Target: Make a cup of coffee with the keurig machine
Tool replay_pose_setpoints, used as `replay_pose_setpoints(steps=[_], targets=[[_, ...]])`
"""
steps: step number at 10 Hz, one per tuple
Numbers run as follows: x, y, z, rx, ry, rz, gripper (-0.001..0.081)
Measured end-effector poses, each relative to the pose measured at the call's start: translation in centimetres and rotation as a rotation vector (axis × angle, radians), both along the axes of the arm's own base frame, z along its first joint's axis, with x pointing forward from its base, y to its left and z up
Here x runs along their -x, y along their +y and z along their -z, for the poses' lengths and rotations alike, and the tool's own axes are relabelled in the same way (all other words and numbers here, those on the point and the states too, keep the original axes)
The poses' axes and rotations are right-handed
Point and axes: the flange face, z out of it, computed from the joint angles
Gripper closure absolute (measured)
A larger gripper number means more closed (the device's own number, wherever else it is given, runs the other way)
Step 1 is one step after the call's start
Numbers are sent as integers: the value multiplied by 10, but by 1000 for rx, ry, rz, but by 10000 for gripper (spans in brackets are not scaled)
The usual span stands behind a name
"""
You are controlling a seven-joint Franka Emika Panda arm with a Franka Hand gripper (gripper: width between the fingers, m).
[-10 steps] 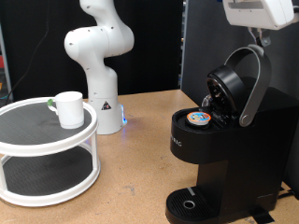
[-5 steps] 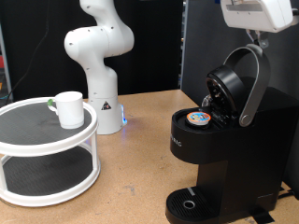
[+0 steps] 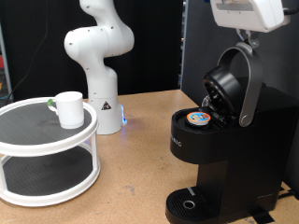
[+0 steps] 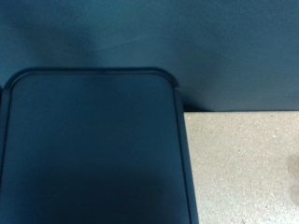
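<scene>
The keurig machine (image 3: 217, 149) stands at the exterior view's right with its lid (image 3: 227, 89) swung up and open. A pod with a colourful foil lid (image 3: 197, 118) sits in the open chamber. My gripper (image 3: 247, 37) hangs from the white hand at the top right, just above the top of the silver-grey lid handle (image 3: 250, 84). The cup (image 3: 68, 108), white and empty-looking, stands on the upper tier of a white round shelf (image 3: 47, 140) at the left. The wrist view shows a dark rounded panel (image 4: 89, 149) and no fingers.
The white robot base (image 3: 100, 65) stands behind the shelf at the back of the tan table (image 3: 135, 168). A black panel (image 3: 198, 47) rises behind the machine. The round drip base (image 3: 190, 203) holds nothing.
The white hand has shifted a little to the exterior view's left above the lid handle, and the handle's top has moved slightly with it. The cup and pod have not moved.
</scene>
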Motion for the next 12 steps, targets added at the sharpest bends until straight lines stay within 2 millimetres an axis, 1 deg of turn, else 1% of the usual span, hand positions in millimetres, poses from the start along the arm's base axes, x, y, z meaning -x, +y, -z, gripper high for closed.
replay_pose_setpoints(steps=[2, 4, 8, 10, 12], targets=[[-1, -21, -2, 27, -2, -21, 804], [1, -44, 0, 62, -2, -38, 804], [2, -84, 15, 159, 17, -35, 804], [1, -93, 25, 227, 26, -35, 804], [-1, -97, 33, 287, 38, -27, 804]])
